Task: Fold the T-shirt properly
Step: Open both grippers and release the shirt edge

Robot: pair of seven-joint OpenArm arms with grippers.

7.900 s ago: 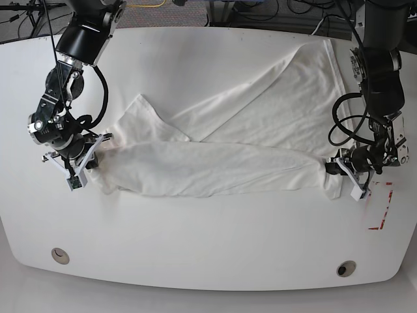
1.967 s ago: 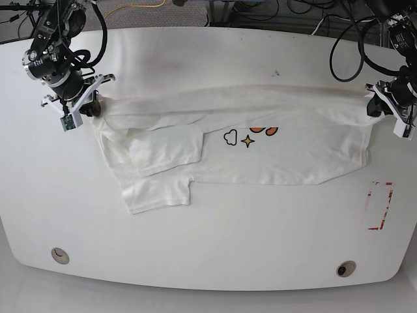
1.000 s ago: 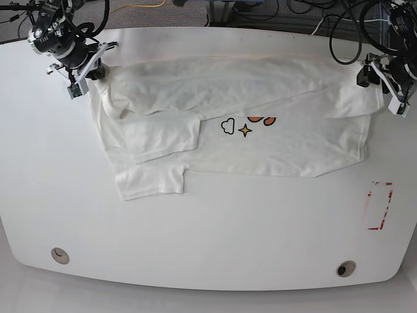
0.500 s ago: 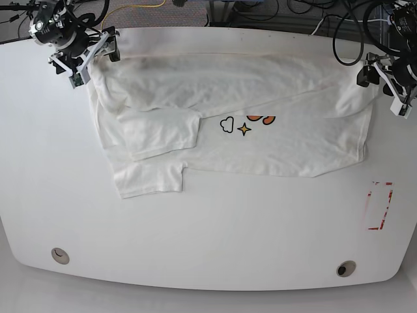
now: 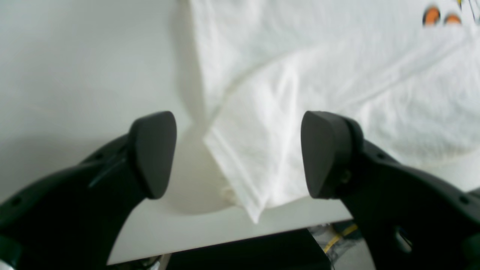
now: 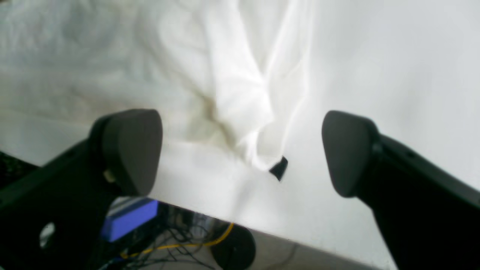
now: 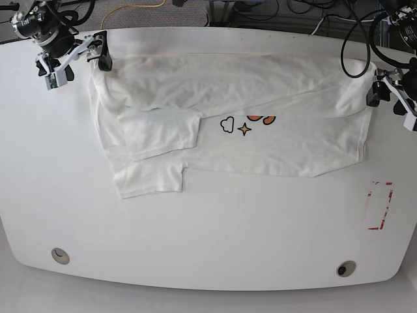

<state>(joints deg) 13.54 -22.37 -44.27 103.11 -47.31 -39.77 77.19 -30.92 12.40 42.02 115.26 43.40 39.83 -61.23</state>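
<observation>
The white T-shirt (image 7: pixel 273 147) lies flat on the table (image 7: pixel 215 228), its upper part folded down over the print, with a cloud and a yellow star (image 7: pixel 244 129) showing below the fold. At the shirt's far left corner, my right gripper (image 7: pixel 77 62) stands open. In the right wrist view the crumpled shirt corner (image 6: pixel 240 112) lies loose on the table between the open fingers (image 6: pixel 131 150). My left gripper (image 7: pixel 392 104) is open at the shirt's right end. In the left wrist view a folded shirt corner (image 5: pixel 258 157) lies free between the fingertips (image 5: pixel 322 153).
The table's far edge runs close behind both shirt corners, with cables (image 6: pixel 180 245) below it. A small black scrap (image 6: pixel 279 167) lies by the shirt corner in the right wrist view. A red-marked rectangle (image 7: pixel 379 205) sits at the right front, and two round holes (image 7: pixel 60 255) near the front edge.
Both grippers carried the shirt's edge toward the far side, then opened and let it go. They have drawn slightly outward. The folded flap now rests on the table.
</observation>
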